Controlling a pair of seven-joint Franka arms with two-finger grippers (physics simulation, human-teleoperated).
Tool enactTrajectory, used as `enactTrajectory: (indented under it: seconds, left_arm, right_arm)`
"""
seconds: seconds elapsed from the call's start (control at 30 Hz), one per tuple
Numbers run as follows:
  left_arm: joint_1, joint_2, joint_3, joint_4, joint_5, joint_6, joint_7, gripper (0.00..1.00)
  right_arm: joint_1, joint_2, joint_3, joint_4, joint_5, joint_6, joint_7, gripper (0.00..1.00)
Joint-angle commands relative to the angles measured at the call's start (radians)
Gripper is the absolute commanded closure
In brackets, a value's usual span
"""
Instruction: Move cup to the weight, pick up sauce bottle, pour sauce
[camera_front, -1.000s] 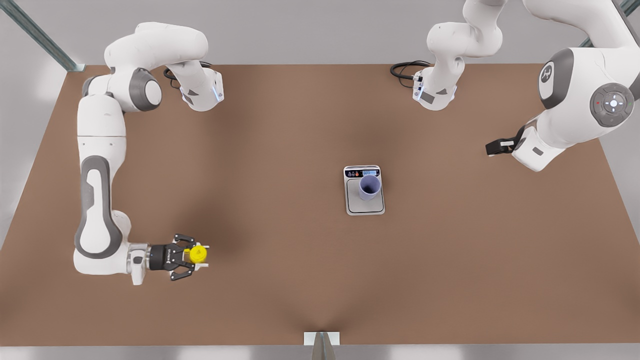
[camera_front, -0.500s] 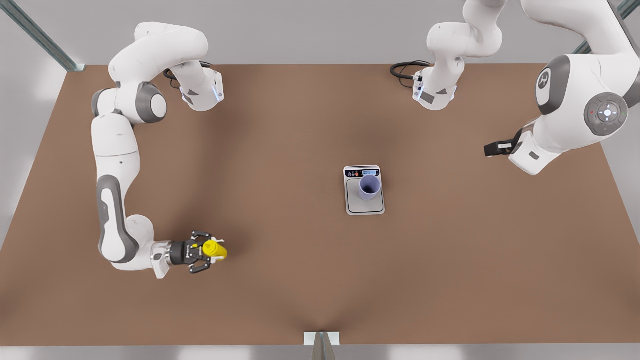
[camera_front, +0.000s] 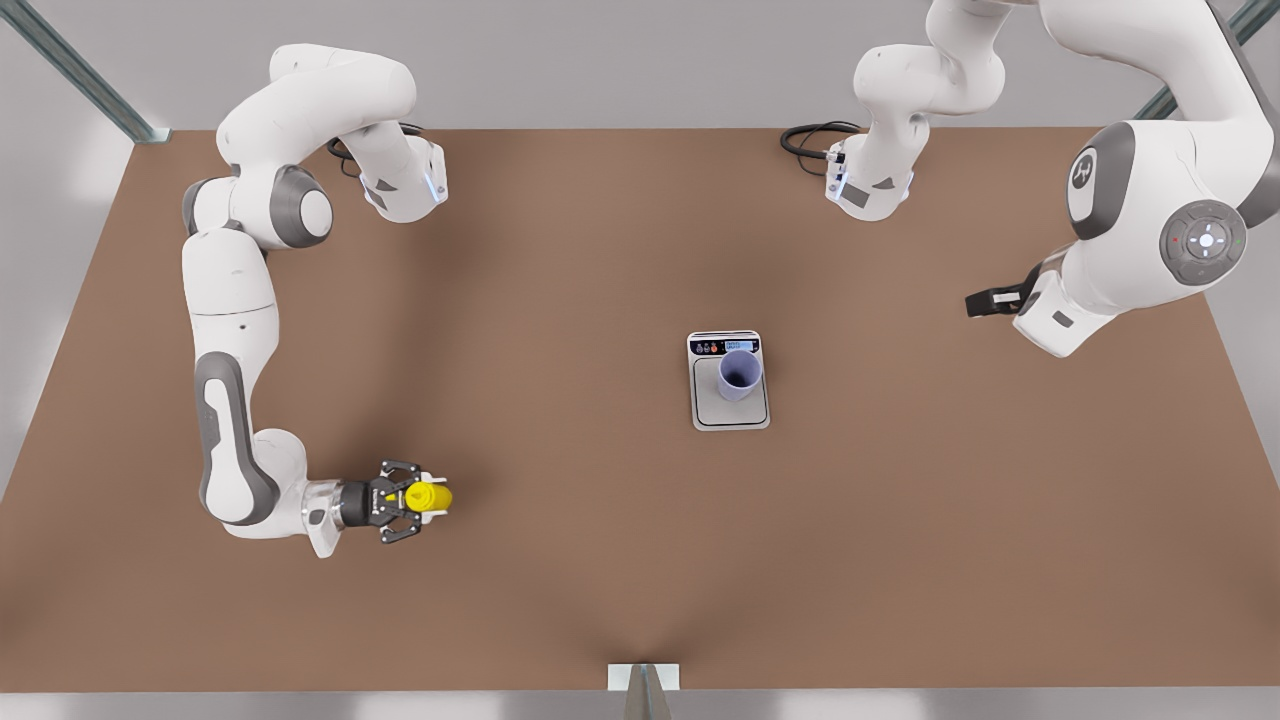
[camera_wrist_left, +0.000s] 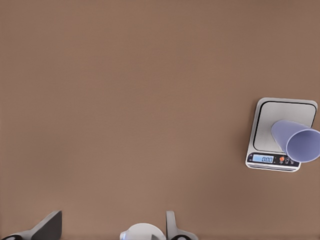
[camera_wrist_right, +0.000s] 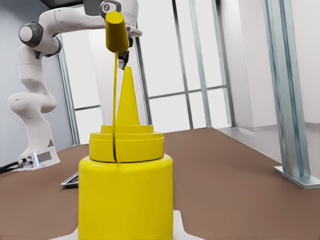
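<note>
The sauce bottle (camera_front: 428, 497) is gripped by the right gripper (camera_front: 412, 497) near the front view's lower left, the jaws closed against its yellow body. In the right wrist view the sauce bottle (camera_wrist_right: 125, 185) is seen upright from close by, its pointed nozzle raised and its small cap hanging on a thin strap above. The cup (camera_front: 740, 373) is set on the weight (camera_front: 729, 410) at the middle of the brown worktop (camera_front: 560, 300), towards the display end of the plate. The left gripper (camera_front: 985, 301) is held high at the front view's right, well apart from the weight; its jaws are spread wide with nothing between them, as the fingertips (camera_wrist_left: 50, 227) in the left wrist view indicate.
</note>
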Motion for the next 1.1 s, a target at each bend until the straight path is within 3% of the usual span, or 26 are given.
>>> enactTrajectory:
  seconds: [0.0,0.53,0.6,0.63,0.67,1.07]
  left_arm:
    - [0.0,-0.001,0.0,0.0,0.0,0.002,0.0,0.0]
    - [0.0,-0.001,-0.003,0.002,0.003,0.003,0.0,0.0]
    - [0.0,0.001,-0.003,0.0,0.002,0.003,0.0,0.0]
    - [0.0,0.001,-0.003,0.0,0.002,0.003,0.0,0.0]
    - [0.0,0.001,-0.003,0.0,0.002,0.003,0.0,0.0]
    - [0.0,0.002,-0.003,0.0,0.002,0.003,0.0,0.0]
  right_arm:
    - [0.002,0.001,0.0,0.0,-0.001,0.0,-0.002,0.39]
    - [0.005,0.021,0.0,-0.035,-0.006,0.003,-0.044,0.36]
    - [0.006,0.023,-0.001,-0.035,-0.006,0.003,-0.044,0.25]
    - [0.006,0.023,0.0,-0.035,-0.008,0.003,-0.041,0.07]
    - [0.006,0.023,0.0,-0.035,-0.006,0.003,-0.038,0.0]
    - [0.008,0.024,0.0,-0.048,-0.006,0.005,-0.038,0.0]
